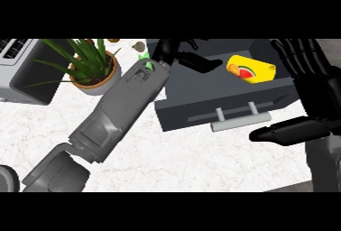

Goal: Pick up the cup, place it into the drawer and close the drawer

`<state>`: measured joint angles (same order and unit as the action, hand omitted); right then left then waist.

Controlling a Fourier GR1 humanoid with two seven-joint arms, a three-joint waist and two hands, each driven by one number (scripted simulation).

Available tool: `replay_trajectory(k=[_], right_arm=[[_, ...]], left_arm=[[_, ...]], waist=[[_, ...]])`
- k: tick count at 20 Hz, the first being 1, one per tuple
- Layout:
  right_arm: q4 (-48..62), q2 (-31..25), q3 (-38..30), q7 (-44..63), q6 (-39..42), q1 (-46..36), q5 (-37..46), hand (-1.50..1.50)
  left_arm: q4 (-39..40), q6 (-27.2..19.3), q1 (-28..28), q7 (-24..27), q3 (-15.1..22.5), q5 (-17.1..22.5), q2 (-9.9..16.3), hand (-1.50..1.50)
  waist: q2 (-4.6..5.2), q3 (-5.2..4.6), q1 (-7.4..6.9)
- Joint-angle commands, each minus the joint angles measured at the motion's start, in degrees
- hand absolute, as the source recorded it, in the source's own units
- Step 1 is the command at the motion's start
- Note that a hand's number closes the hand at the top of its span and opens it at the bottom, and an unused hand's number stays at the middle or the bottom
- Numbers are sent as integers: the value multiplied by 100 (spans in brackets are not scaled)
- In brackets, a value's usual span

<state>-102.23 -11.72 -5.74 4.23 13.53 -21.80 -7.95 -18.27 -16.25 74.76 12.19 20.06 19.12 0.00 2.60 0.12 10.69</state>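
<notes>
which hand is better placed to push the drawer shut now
Probably the right. The right hand is open beside the drawer, its thumb close to the handle. The left hand reaches over the drawer's back corner, away from the front. The cup already lies inside.

The small cup (251,68) is bright yellow with a red, orange and green fruit picture on it. The open box-shaped drawer (200,97) is dark grey with a pale silver bar handle (241,120). The stone counter (186,158) is white with thin faint veins. The leafy plant (83,56) is green in a round light grey pot with a tan rim (100,83). Both robot hands, left (183,56) and right (310,67), are black on grey arms.
</notes>
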Motion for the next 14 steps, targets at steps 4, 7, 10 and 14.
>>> replay_trajectory(k=[4,7,10,14], right_arm=[[99,116,381,-75,743,-53,-671,-150],[77,126,785,69,1178,-232,-895,150],[93,3,1075,230,1721,74,-1219,150],[52,-755,1493,814,2300,-127,-755,150]], left_arm=[[-274,5,-166,455,-155,737,0,-150],[-472,245,-198,831,-239,1045,0,-150],[-646,123,-147,1117,-343,1376,0,-150],[-572,9,-195,1480,-516,1611,0,-150]], waist=[[71,0,181],[54,-12,98],[-32,-8,30],[-77,-25,-266]])
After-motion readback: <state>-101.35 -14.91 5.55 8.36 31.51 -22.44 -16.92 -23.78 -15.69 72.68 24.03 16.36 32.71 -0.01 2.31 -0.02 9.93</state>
